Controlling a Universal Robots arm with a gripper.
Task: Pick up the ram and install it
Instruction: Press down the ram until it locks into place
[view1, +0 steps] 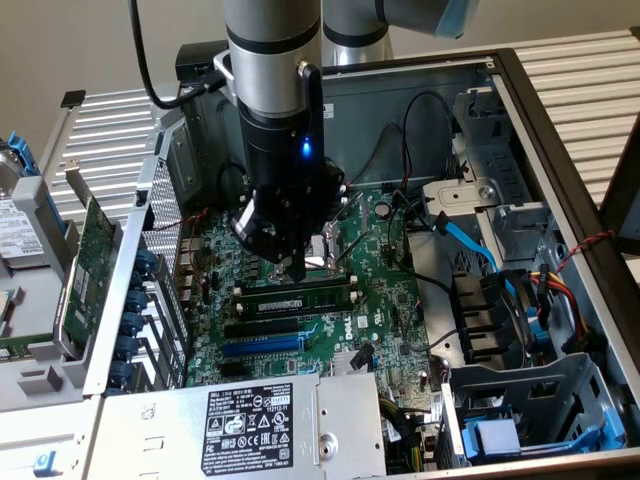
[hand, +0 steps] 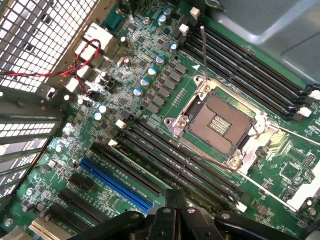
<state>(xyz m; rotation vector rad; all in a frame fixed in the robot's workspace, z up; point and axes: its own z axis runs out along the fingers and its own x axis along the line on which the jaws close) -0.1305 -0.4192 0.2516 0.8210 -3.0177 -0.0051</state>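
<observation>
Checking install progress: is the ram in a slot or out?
In: the ram stands on edge in a slot on the motherboard, under the tool. Fully latched, cannot tell.

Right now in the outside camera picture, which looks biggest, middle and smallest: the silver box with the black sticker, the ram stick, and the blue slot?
As they look in the exterior view:
1. Silver box with the black sticker, by far the biggest.
2. The ram, a long thin stick below the tool.
3. The blue slot, slightly shorter; it's close, so unsure.
</observation>
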